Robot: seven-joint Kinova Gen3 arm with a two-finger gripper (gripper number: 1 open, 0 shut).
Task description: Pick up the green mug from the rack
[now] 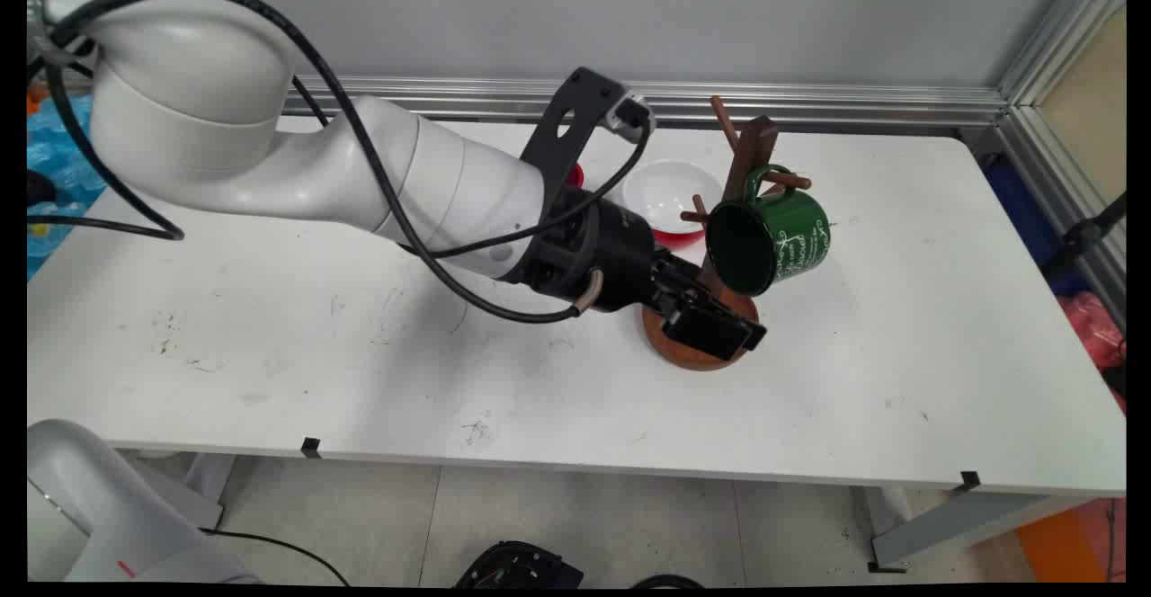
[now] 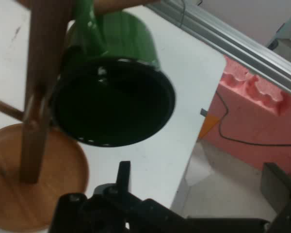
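Hand point(image 1: 719, 327) sits at frame centre, low over the mug tree's point(image 1: 743, 174) round wooden base, its fingers apart with nothing between them — in the hand view one finger point(image 2: 280, 187) stands at lower right. Under it spreads the white table point(image 1: 899, 354). On a right-hand peg hangs a green mug point(image 1: 780, 239), dark mouth facing the hand; just left of the tree sits a red bowl point(image 1: 670, 197) with a white inside.

A dark green enamel mug point(image 1: 771, 242) with white lettering hangs by its handle from a peg of a brown wooden mug tree point(image 1: 742, 170), right of the main view's centre. It is tilted, its dark open mouth facing lower left. The tree's post stands upright on a round wooden base point(image 1: 697, 354); in the hand view the mug point(image 2: 117, 87) fills the upper middle.
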